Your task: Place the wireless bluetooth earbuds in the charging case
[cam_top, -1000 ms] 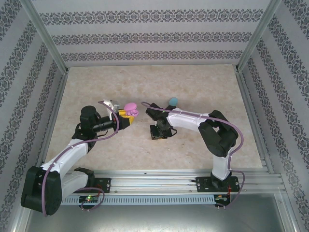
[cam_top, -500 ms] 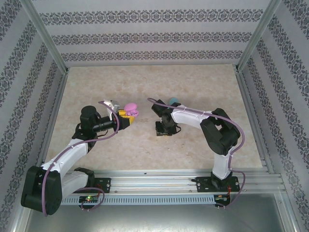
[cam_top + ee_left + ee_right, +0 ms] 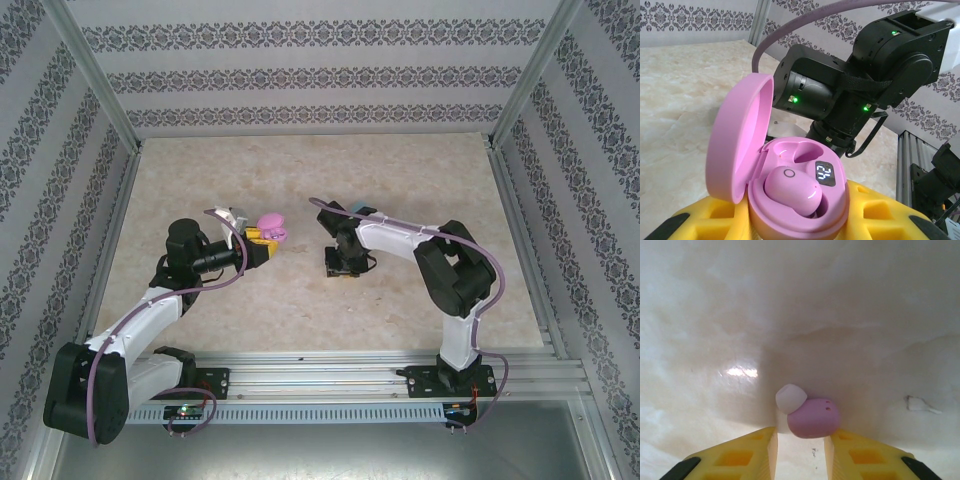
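- Holding open pink case (image 3: 737,145) clamped in my left gripper (image 3: 261,240); one pink earbud (image 3: 790,192) seated.
- Right gripper (image 3: 801,447) spread; loose earbud (image 3: 814,418) on table (image 3: 865,315) at its tips.

The case (image 3: 740,150) is showing pink, its display (image 3: 825,174) glowing white; the earbud (image 3: 815,419) is showing pink-purple with a white tip — fingers (image 3: 735,460) yellow, table (image 3: 400,170) marbled beige, walls (image 3: 300,75) wearing dark floral stripes.

White-black arms (image 3: 145,318), purple cables (image 3: 93,395), yellow pincers (image 3: 801,445).
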